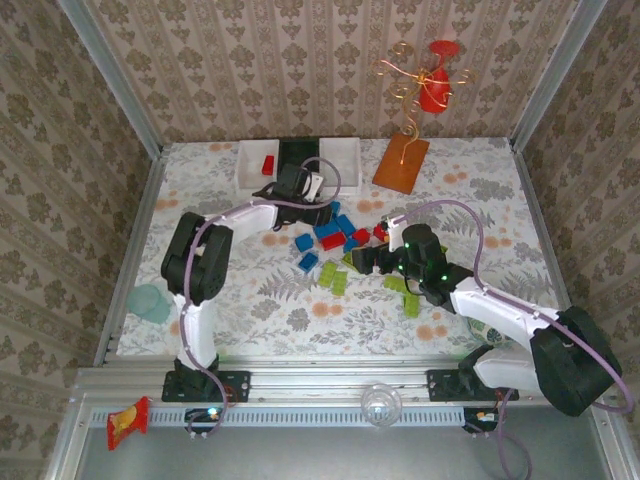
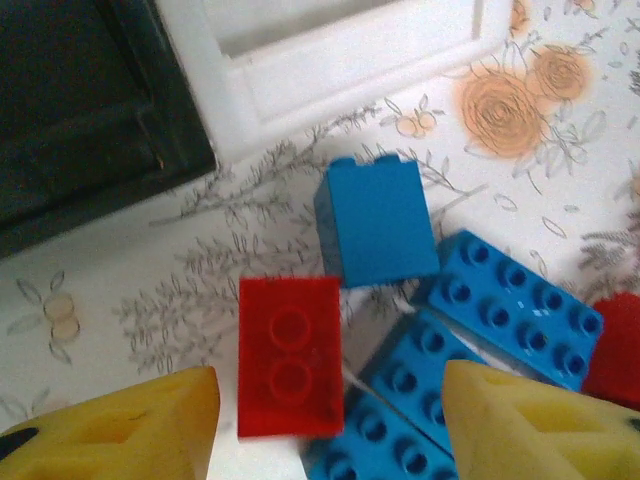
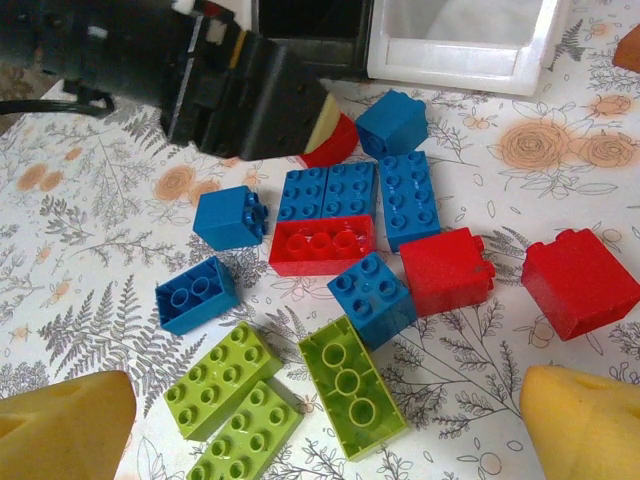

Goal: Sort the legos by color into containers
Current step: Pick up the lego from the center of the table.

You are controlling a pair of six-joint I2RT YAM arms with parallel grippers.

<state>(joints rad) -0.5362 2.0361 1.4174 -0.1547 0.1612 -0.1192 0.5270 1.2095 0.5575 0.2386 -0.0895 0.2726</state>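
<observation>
My left fingers [image 2: 120, 430] stand apart, straddling a red lego [image 2: 290, 355] on the table [image 2: 560, 180] that touches blue ones [image 2: 400, 385], near the bins [image 2: 330, 80]. Closing here could pinch blue too. Meanwhile my right fingers [image 3: 590, 420] hang wide apart over the pile [image 3: 330, 245].

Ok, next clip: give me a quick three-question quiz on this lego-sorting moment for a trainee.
1. True or false: the left white bin already holds a red brick.
2. How many green bricks can you count in the right wrist view?
3. The right gripper is: A open; B shut on a green brick; C shut on a red brick.
Key: 1 true; 2 three; 3 A.
</observation>
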